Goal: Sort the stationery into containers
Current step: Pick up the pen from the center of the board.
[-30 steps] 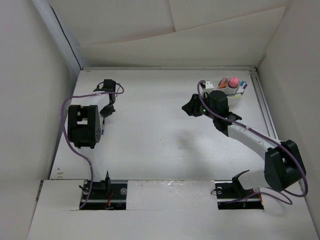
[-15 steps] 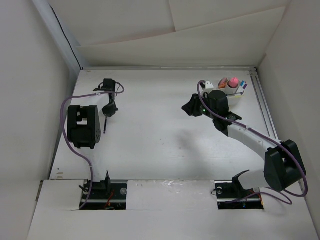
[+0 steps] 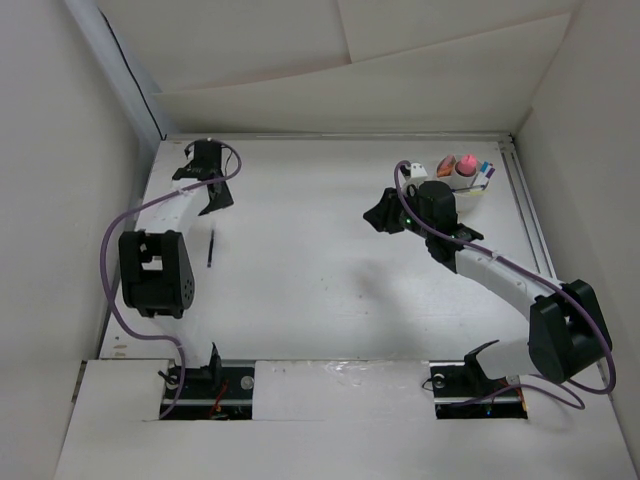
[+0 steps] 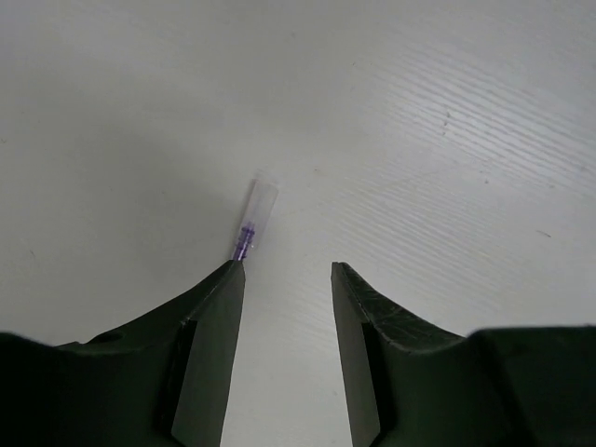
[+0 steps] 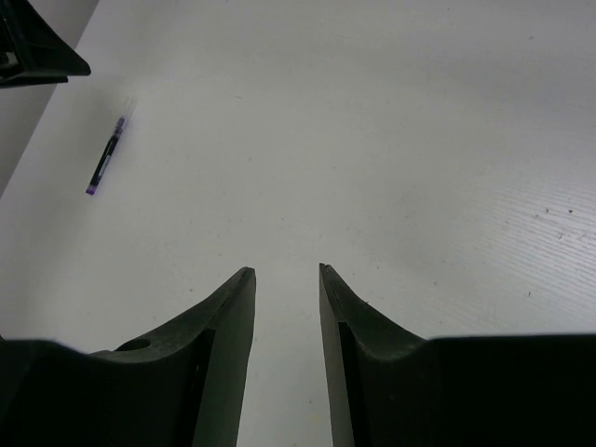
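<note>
**A:** What do the surface and the room look like?

**B:** The table (image 3: 300, 290) is plain white and matte, with faint ridges visible in the wrist views. White walls (image 3: 60, 150) close it in on the left, right and far sides. The arms and their purple cables are the largest dark shapes.

**A:** And the left gripper (image 3: 216, 200)?

**B:** It is stretched toward the far left corner. Its fingers (image 4: 219, 317) stand moderately apart with only bare table between them, so it holds nothing. A thin pen (image 4: 251, 219) with a purple band and a clear end lies on the table. In the wrist view its end shows just past the tip of the left-hand finger. Whether the two touch cannot be told.

**A:** And the right gripper (image 5: 284, 272)?

**B:** It hangs over open table with its jaws a narrow gap apart, empty and touching nothing. From it, the pen lies well ahead and off to the left.

**A:** Where is the container?

**B:** The white holder (image 3: 465, 187) stands behind the right gripper and to its right, near the far right corner. A pink-capped tube (image 3: 466, 163) and an orange piece (image 3: 447, 162) stick up from it. Which compartments they occupy is too small to tell.
</note>
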### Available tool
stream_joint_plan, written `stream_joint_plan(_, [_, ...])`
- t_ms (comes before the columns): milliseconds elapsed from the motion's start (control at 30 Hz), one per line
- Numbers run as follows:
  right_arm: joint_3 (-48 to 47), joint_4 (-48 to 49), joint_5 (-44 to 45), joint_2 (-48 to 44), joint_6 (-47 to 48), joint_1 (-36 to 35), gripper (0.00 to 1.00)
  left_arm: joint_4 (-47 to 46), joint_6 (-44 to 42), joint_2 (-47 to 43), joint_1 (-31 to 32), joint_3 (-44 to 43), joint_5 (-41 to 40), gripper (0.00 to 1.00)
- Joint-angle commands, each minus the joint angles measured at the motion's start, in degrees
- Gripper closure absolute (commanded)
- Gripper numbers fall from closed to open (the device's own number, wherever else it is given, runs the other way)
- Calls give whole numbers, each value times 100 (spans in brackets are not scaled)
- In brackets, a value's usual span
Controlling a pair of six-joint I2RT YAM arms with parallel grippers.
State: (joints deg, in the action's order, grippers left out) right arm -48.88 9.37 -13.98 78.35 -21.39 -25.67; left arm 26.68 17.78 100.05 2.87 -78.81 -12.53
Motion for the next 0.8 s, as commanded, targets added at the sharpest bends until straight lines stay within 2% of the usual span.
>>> stream_joint_plan(0, [-7, 215, -26, -171, 21, -78, 60, 259, 76, 260, -24, -47, -363, 60])
stream_joint_plan(200, [-7, 215, -26, -171, 21, -78, 60, 259, 76, 664, -24, 14, -697, 62])
stream_joint_plan(567, [-7, 215, -26, -171, 21, -78, 60, 206, -91, 998, -129, 76, -759, 62])
stream_joint_plan(767, [-7, 215, -26, -223, 21, -78, 60, 259, -91, 1306, -129, 14, -759, 70])
